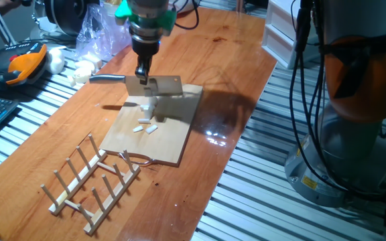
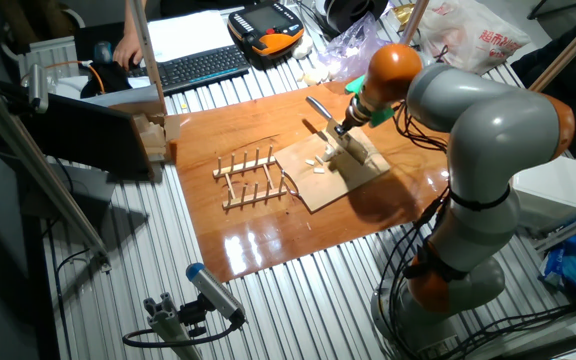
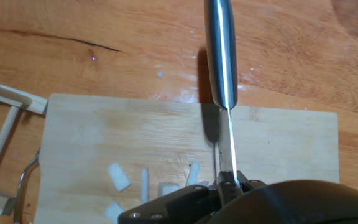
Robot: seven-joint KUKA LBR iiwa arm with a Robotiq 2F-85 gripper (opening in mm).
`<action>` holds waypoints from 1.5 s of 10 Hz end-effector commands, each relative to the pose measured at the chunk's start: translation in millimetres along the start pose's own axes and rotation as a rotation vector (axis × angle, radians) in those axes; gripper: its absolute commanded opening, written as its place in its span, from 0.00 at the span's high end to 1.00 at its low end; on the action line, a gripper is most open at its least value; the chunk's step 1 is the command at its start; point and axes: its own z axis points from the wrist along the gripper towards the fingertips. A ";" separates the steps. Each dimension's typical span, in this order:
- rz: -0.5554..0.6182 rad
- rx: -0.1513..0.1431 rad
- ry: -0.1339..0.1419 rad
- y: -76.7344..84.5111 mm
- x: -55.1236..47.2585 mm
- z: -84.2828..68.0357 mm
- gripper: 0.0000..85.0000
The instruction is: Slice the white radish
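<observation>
You had the gripper [image 1: 143, 71] clamped on the spine of the knife [image 1: 154, 86], blade edge down over the far half of the board [image 1: 169, 144], handle sticking out toward the bagged clutter at the table's back. Mid-slicing, by my read: several flat radish [image 1: 146, 126] bits lay on the board near its middle, and a small white piece sat right under or just beside the blade, though I couldn't tell whether the edge touched it. The hand view put the slices [image 3: 119, 177] close to the blade's left side, with the fingers [image 3: 227, 182] pinching the thin steel, handle [image 3: 220, 53] running away beyond the board's far edge. The other fixed view showed the same: knife low over the board, pieces [image 2: 318, 167] scattered toward the rack [image 2: 251, 178]. Next move probably called for a straight push down, then a lift and a small sideways shift for another cut, if any uncut chunk was left; that part was too small to judge. Room: the blade sat near the board's far edge, so keep strokes inside it. The rack was well apart at the near-left, bare table [image 1: 233, 60] to the right was open. One crumb lay off the board by the handle.
</observation>
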 end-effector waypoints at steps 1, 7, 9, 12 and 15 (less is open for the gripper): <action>-0.001 -0.001 -0.004 -0.4 0.0 2.8 1.00; -0.013 0.001 -0.005 -6.7 4.6 3.7 1.00; -0.015 0.000 -0.009 -7.5 5.9 5.6 1.00; -0.015 0.000 -0.009 -7.6 6.0 3.8 1.00; -0.012 0.001 0.001 -7.9 4.5 -3.1 1.00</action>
